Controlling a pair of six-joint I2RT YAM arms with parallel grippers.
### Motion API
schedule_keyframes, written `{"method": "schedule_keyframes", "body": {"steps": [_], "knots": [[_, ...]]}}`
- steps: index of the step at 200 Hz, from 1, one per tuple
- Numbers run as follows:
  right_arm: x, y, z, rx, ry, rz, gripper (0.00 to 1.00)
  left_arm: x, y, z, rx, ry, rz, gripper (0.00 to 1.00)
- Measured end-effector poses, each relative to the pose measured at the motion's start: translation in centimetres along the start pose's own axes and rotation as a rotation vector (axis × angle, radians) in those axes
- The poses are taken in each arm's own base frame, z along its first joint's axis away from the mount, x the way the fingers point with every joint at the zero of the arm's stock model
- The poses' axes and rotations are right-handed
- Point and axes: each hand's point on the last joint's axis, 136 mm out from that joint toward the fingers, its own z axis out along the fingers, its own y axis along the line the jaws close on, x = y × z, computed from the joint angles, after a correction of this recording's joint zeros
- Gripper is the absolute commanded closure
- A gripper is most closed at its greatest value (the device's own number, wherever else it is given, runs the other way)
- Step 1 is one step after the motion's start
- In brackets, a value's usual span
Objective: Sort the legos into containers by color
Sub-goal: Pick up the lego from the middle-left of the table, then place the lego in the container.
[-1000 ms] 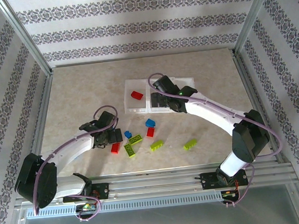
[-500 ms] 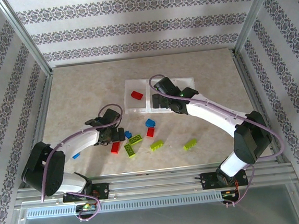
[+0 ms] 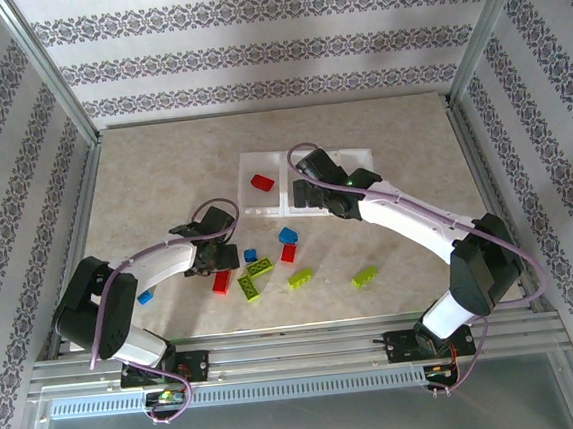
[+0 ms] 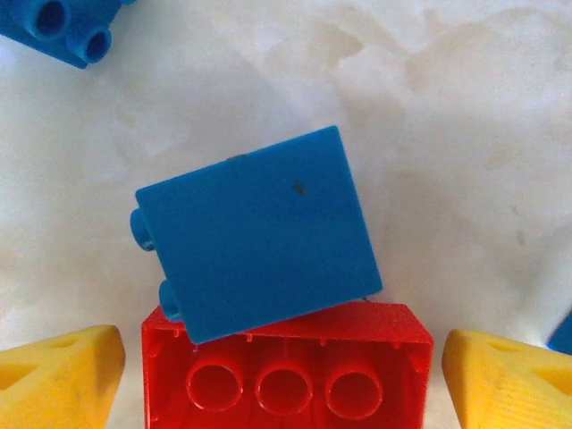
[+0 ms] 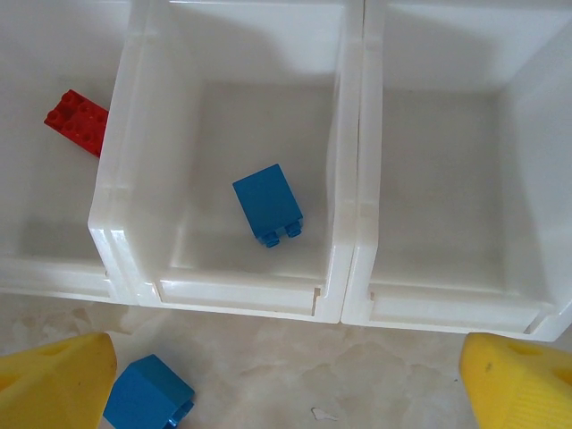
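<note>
Two bricks are sorted so far. In the right wrist view a red brick [image 5: 79,121] lies in the 9 o'clock compartment of the tray [image 5: 350,134], and a blue brick [image 5: 268,206] lies on its side in the middle one. I see nothing in the 3 o'clock compartment.

About nine bricks lie loose on the tabletop [image 3: 144,187], scattered at 6 o'clock of the tray. There are four green bricks [image 3: 364,276], two or three blue, two red, and a stray blue [image 3: 145,297] far out at 8 o'clock. My judgement is that the job is early: no green has gone in, and most of the pile is left to move.

The left end effector [image 4: 284,380] is low over the 9 o'clock edge of the pile. Its yellow fingertips [image 4: 63,375] stand wide to either side of a loose red [image 4: 393,357], close to it but not touching as far as I can see, so nothing is gripped yet. A tipped blue [image 4: 259,246] leans against that red at its 12 o'clock side and may get nudged when the jaws close.

The right end effector [image 5: 286,389] hangs at the near wall of the middle compartment, wide and holding nothing. Another blue [image 5: 147,407] sits on the tabletop just beside its 9 o'clock finger. It looks free to fetch another brick.
</note>
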Motion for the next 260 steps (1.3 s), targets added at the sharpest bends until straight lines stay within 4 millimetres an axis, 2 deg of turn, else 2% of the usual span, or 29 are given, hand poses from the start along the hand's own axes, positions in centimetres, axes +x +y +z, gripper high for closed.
{"method": "schedule_keyframes", "body": {"steps": [53, 95, 138, 218, 260], "knots": [[0.4, -0.3, 0.2, 0.010, 0.008, -0.001, 0.02, -0.3, 0.0, 0.2, 0.020, -0.001, -0.022, 0.28], [0.5, -0.3, 0.3, 0.011, 0.009, 0.013, 0.02, -0.2, 0.7, 0.1, 0.020, -0.008, -0.042, 0.35], [1.1, -0.6, 0.6, 0.019, 0.020, 0.017, 0.02, 0.0, 1.0, -0.6, 0.033, -0.028, -0.059, 0.38], [2.1, -1.1, 1.0, 0.029, 0.033, 0.038, 0.02, -0.8, 1.1, -3.5, 0.082, -0.092, -0.079, 0.44], [1.7, -1.2, 0.4, 0.018, 0.013, 0.053, 0.02, -3.0, 0.3, -7.1, 0.145, -0.179, -0.103, 0.46]]}}
